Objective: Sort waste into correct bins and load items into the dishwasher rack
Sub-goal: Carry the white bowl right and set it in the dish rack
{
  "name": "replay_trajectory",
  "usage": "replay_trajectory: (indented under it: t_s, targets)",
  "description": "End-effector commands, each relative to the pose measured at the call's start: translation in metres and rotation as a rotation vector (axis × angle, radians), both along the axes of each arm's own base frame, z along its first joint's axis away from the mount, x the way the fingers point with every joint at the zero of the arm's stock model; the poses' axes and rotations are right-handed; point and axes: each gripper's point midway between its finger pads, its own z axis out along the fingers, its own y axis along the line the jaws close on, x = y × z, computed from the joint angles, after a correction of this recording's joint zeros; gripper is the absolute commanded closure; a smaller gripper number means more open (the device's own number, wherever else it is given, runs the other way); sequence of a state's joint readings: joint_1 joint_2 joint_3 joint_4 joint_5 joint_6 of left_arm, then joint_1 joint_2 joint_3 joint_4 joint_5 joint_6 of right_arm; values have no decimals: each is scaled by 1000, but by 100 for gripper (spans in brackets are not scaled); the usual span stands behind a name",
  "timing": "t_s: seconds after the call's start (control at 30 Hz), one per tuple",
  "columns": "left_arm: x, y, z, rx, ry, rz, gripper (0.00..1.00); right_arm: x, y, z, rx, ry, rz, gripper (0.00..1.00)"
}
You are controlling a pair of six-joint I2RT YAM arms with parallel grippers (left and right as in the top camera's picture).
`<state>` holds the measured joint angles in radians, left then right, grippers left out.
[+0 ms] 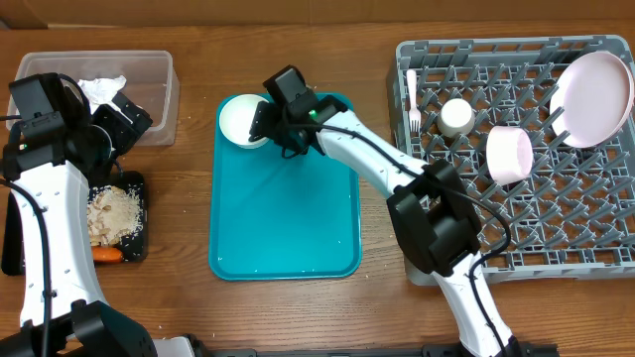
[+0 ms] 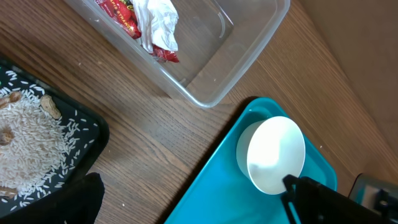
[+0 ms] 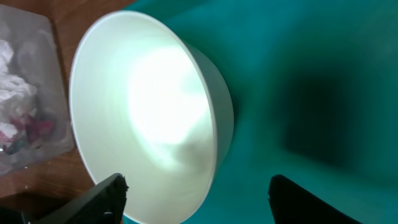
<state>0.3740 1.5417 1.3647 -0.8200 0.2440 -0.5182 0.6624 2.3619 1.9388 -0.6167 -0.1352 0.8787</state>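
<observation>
Bowl (image 1: 241,119), white and round with no long axis, sits mouth-up in the teal tray's (image 1: 288,218) corner nearest the clear tub (image 1: 149,74). The right gripper (image 1: 263,124) is spread wide at its rim, and the left gripper (image 1: 124,117) is spread too, holding nothing.

Overhead cam stares straight down at the wooden table (image 1: 189,198). Left wrist cam looks down from further back, right wrist cam's crammed close; all share the round white bowl (image 3: 149,118) just ahead of the right gripper (image 3: 196,190).
</observation>
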Motion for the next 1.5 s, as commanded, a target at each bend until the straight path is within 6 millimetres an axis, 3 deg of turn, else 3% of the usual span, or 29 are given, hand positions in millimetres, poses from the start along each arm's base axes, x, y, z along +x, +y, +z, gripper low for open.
replay_trajectory:
  t_s: [0.0, 0.1, 0.23, 0.33, 0.4, 0.5, 0.6, 0.67, 0.7, 0.9, 1.17, 1.33, 1.37, 1.4, 1.47]
  targets:
    - [1, 1, 1, -9, -5, 6, 0, -1, 0, -14, -10, 23, -10, 31]
    - [1, 1, 1, -9, -5, 6, 0, -1, -6, -19, -45, 27, -25, 51]
    - [1, 1, 1, -8, -5, 5, 0, 1, -18, -19, -83, 36, -44, 68]
    - [1, 1, 1, -8, -5, 5, 0, 7, -38, -13, -127, 56, -61, 90]
    - [1, 1, 1, -8, -5, 5, 0, 10, -50, -4, -146, 78, -77, 96]
    - [1, 1, 1, -9, -5, 6, 0, 13, -65, 17, -170, 95, -80, 96]
    - [1, 1, 1, -8, -5, 5, 0, 16, -84, 50, -195, 85, -80, 96]
    - [1, 1, 1, -8, -5, 5, 0, 16, -106, 78, -248, 69, -101, 96]
    - [1, 1, 1, -9, -5, 6, 0, 11, -135, 101, -339, 59, -151, 96]
    - [1, 1, 1, -8, -5, 5, 0, -25, -247, 172, -688, 17, -417, 96]
    - [1, 1, 1, -8, -5, 5, 0, -39, -295, 242, -696, -106, -341, 96]
    - [1, 1, 1, -8, -5, 5, 0, -62, -336, 289, -680, -185, -394, 96]
    - [1, 1, 1, -8, -5, 5, 0, -69, -349, 299, -677, -197, -428, 96]
    - [1, 1, 1, -8, -5, 5, 0, -86, -380, 314, -686, -211, -507, 96]
    - [1, 1, 1, -8, -5, 5, 0, -105, -412, 325, -707, -210, -591, 96]
